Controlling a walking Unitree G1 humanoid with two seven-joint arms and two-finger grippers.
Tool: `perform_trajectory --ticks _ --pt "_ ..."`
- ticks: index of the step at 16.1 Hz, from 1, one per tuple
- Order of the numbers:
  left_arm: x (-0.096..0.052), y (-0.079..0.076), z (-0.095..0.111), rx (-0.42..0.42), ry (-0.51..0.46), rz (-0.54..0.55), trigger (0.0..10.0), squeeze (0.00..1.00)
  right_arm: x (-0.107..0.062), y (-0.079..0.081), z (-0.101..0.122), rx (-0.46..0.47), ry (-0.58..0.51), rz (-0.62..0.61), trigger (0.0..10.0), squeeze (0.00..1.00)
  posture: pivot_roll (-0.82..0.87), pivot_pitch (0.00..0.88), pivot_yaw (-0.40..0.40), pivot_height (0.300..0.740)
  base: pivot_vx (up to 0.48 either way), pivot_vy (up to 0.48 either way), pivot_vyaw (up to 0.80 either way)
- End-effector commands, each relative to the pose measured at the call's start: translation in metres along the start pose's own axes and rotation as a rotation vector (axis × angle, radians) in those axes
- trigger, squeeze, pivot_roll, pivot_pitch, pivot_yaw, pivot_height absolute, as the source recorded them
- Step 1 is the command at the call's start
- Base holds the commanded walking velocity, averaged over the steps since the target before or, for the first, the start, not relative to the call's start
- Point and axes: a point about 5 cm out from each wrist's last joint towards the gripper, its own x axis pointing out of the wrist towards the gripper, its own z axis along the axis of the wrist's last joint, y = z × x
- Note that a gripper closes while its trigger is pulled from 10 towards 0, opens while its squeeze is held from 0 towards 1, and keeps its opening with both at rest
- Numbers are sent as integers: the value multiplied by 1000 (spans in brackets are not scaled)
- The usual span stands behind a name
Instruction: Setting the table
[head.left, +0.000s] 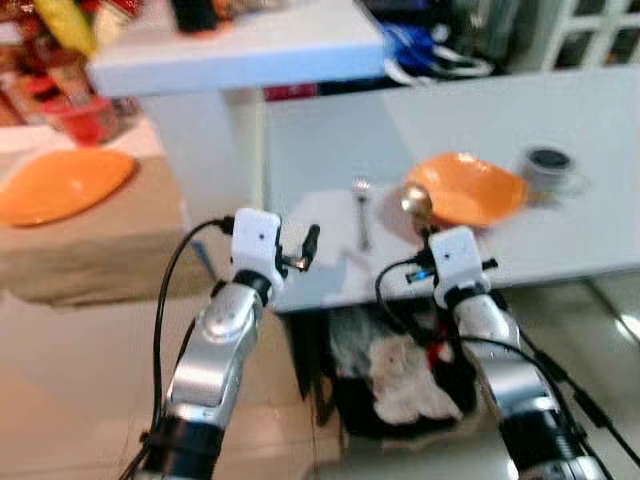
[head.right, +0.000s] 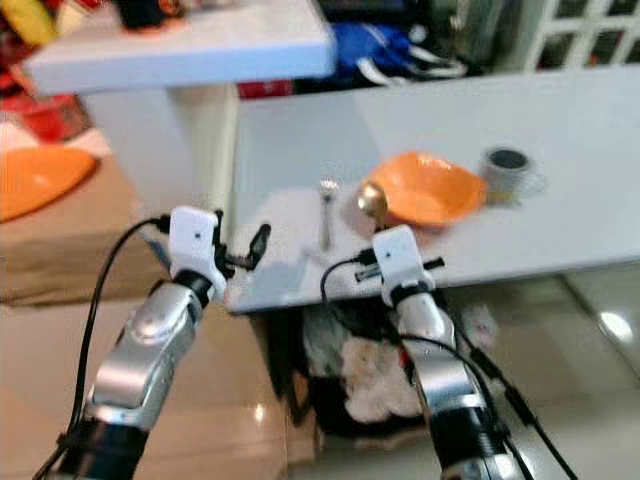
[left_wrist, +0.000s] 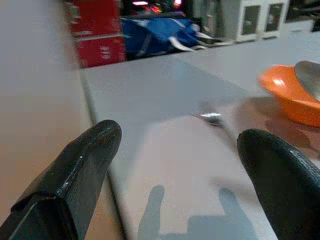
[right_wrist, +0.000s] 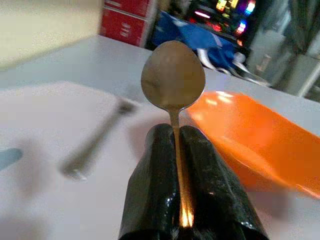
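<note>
My right gripper (right_wrist: 179, 136) is shut on the handle of a metal spoon (right_wrist: 173, 75), whose bowl stands upright above the fingers. It hovers at the near edge of the white table (head.left: 560, 110), just in front of an orange bowl (head.left: 470, 188). A fork (head.left: 362, 215) lies on the table to the left of the bowl. My left gripper (head.left: 300, 250) is open and holds nothing, level with the table's front-left corner. In the left wrist view the fork (left_wrist: 215, 120) lies beyond the open fingers (left_wrist: 85, 165).
A grey mug (head.left: 547, 165) stands to the right of the bowl. At left, another orange dish (head.left: 60, 185) rests on a low brown-covered surface under a white counter (head.left: 230, 45). A dark bin with cloth (head.left: 400, 380) sits below the table edge.
</note>
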Motion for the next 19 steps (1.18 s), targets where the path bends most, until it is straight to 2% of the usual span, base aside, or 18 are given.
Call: perform_trajectory --ticks 1,3,6,8,10,13,17,19 --pt "-1 9 2 12 -4 30 10000 0 5 6 10 2 -39 21 0 0 -92 0 77 736 0 0 0" --pt "-1 6 3 8 -13 19 10000 0 13 5 22 2 -78 27 0 0 -92 0 79 736 0 0 0" --pt "-1 6 3 14 -8 11 10000 0 22 1 28 14 -85 16 0 0 -89 0 82 736 0 0 0" --pt "-1 4 4 16 -17 0 10000 0 37 -8 31 74 -59 -28 0 0 -83 0 85 736 0 0 0" --pt "-3 2 8 27 -24 -21 10000 0 53 -15 33 105 -26 -67 0 0 -58 0 91 736 0 0 0" --pt "-12 0 13 59 -26 -65 10000 0 69 -23 40 128 -7 -110 0 0 -14 0 100 736 0 0 0" --pt "-21 6 18 100 -21 -87 10000 0 81 -43 43 187 42 -182 0 0 37 0 99 736 0 0 0" --pt "-24 8 20 106 -19 -85 10000 0 84 -46 46 184 51 -192 0 0 60 0 95 736 0 0 0"
